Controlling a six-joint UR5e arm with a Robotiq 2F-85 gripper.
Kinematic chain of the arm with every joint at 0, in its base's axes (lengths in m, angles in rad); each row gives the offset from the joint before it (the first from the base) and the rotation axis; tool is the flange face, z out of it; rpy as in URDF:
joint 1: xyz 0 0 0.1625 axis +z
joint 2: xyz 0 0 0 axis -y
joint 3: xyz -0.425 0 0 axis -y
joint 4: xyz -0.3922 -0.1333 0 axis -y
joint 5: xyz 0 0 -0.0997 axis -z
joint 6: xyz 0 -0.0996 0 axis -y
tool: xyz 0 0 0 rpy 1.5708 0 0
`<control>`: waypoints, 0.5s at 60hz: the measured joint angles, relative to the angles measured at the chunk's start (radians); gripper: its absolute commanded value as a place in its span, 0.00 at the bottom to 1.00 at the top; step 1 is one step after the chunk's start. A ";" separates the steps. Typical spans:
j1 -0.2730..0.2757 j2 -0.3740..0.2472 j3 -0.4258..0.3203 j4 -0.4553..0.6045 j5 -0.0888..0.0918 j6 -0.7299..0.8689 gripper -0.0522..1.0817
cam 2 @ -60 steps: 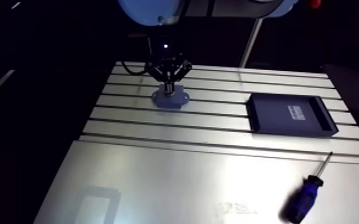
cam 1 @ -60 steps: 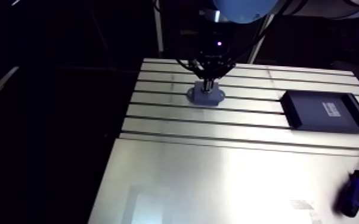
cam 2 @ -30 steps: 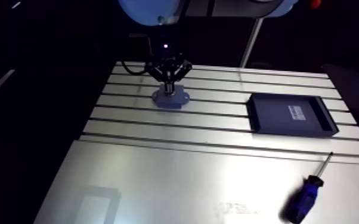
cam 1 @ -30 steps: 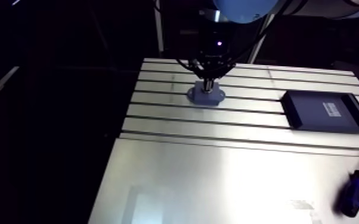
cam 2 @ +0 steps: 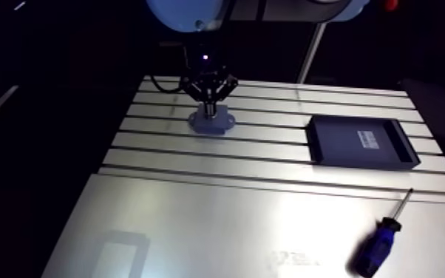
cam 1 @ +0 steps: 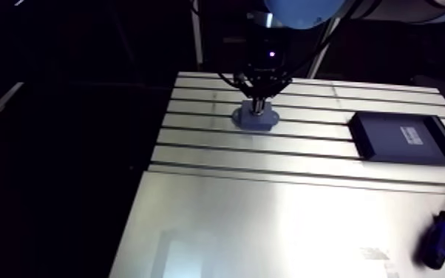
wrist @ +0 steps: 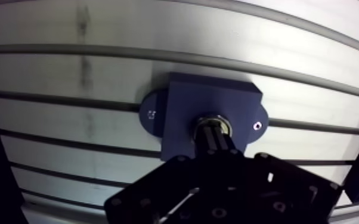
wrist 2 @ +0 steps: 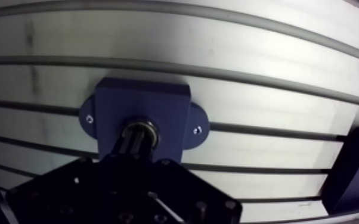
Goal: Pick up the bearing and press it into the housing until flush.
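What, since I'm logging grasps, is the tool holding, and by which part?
Seemingly nothing: the tool is shut, its tips bearing down on top of the bearing seated in the housing, not clamping its sides.

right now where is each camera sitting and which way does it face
Arm view: fixed off the robot, facing it across the table, looking down over the slotted table at the housing, tray and screwdriver; the wrist and hand come down from the top edge.
Wrist view: on the wrist, looking down past the hand at the bearing in the housing; the hand's dark body fills the foreground.
Shared: the hand over the housing.
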 measured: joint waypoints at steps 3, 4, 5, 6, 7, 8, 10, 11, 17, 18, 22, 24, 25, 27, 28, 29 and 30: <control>0.000 0.000 0.000 0.000 0.000 0.000 0.97; 0.000 0.000 0.000 0.000 0.000 0.000 0.97; 0.000 0.000 0.000 0.000 0.000 0.000 0.97; 0.000 0.000 0.000 0.000 0.000 0.000 0.97; 0.000 0.000 0.000 0.000 0.000 0.000 0.97; 0.000 0.000 0.000 0.000 0.000 0.000 0.97; 0.000 0.001 0.000 -0.001 0.000 -0.001 0.97; 0.000 0.001 0.000 -0.001 0.000 -0.001 0.97; 0.001 0.002 0.001 -0.001 0.000 -0.001 0.97; 0.001 0.002 0.001 -0.001 -0.001 -0.001 0.97; 0.001 0.002 0.001 -0.001 -0.001 -0.001 0.97; 0.001 0.002 0.001 -0.002 -0.001 -0.001 0.97; 0.001 0.002 0.000 -0.002 -0.001 -0.001 0.97; 0.001 0.002 0.000 -0.002 -0.001 -0.002 0.97; 0.001 0.002 0.001 -0.002 -0.001 -0.002 0.97; 0.001 0.002 0.000 -0.002 -0.001 -0.002 0.97; 0.001 0.002 0.000 -0.002 -0.001 -0.002 0.97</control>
